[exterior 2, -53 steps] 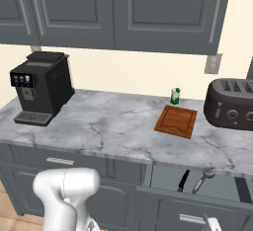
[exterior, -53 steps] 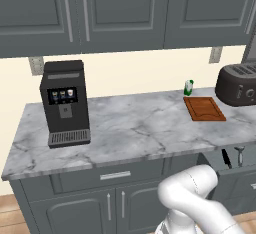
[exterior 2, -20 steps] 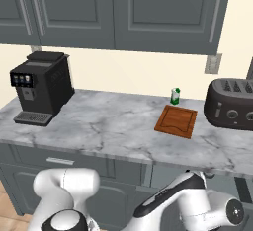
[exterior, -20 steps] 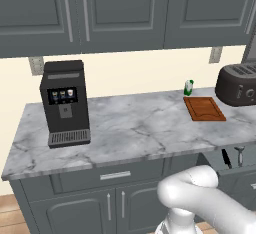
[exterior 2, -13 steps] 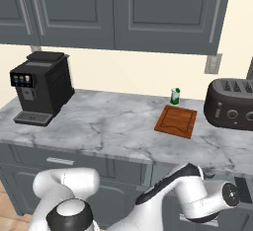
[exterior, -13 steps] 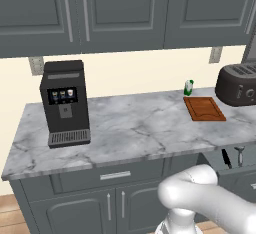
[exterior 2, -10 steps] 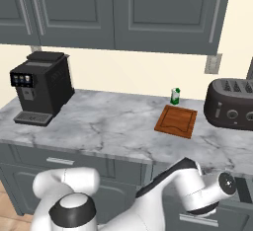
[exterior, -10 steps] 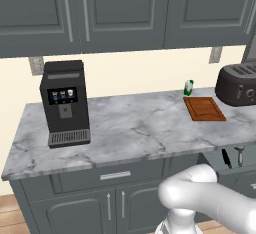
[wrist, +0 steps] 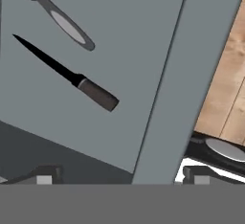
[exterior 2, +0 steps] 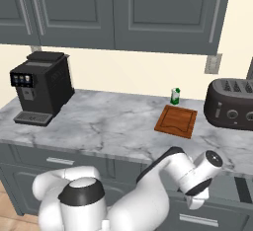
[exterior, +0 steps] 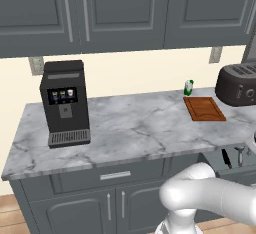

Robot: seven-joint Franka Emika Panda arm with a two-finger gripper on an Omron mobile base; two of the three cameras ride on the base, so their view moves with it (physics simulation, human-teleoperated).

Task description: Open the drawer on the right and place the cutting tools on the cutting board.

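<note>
Claw [wrist: 119, 175] spread wide above open drawer [wrist: 143, 65], knife [wrist: 67, 73] and peeler [wrist: 57, 16] apart.

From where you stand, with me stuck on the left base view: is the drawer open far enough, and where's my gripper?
Observer: Yes. In the hand view the drawer is open, with the gripper above its front edge, jaws wide and empty.
Operator: Are both tools loose?
Observer: The knife and peeler lie apart on the drawer floor, not touching.
Operator: Is the board free?
Observer: The right base view shows the cutting board bare, beside the toaster.
</note>
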